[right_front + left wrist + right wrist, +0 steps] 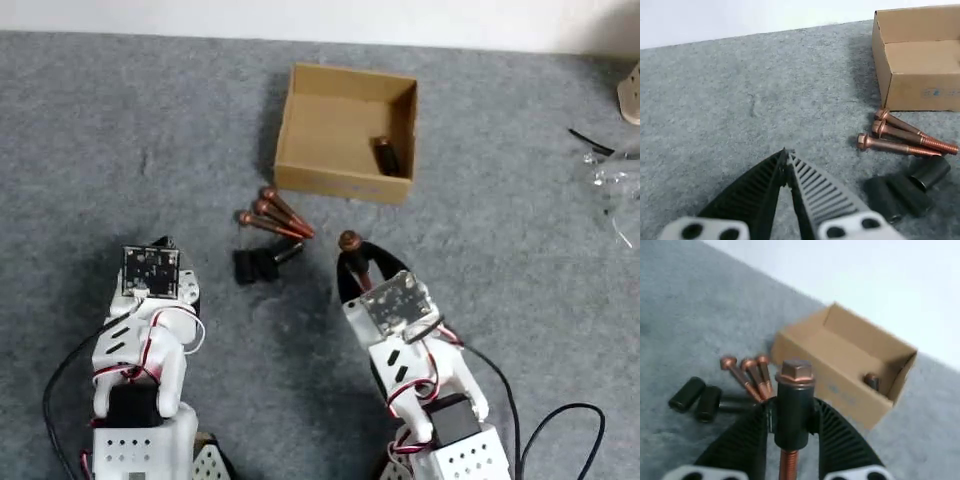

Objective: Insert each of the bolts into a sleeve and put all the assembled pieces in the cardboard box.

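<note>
**High view.** Cardboard box point(340, 185) at the far middle of the grey carpet point(100, 150), open upward. Inside it, near the right wall, one finished piece point(386, 156), lying down. Just in front of the box's left corner, three loose bolts point(275, 215), copper coloured, close side by side, heads pointing to the left and away. Just beside their tips, on the side of the arms, three loose sleeves point(262, 263), black, lying flat on the carpet. Right gripper point(355, 262) near the front wall of the box but apart from it; holds a gripped piece point(349, 241) with the copper head turned up. Left arm point(150, 330) to the left of the bolts and sleeves, apart from them.

**Left wrist view.** Left gripper point(786, 155) with jaws pressed together at the tips, low over the carpet. Farther off, the three bolts, the sleeves next to them and one corner of the box.

**Right wrist view.** Jaws closed on the black sleeve of the gripped piece, one finger on each side. Bolt passed through this sleeve, hexagon head sitting on its upper end, thread coming out at the lower end. Stands upright between the fingers. Behind it, the box with the finished piece in a corner; beside the box, the loose bolts and sleeves.
</note>
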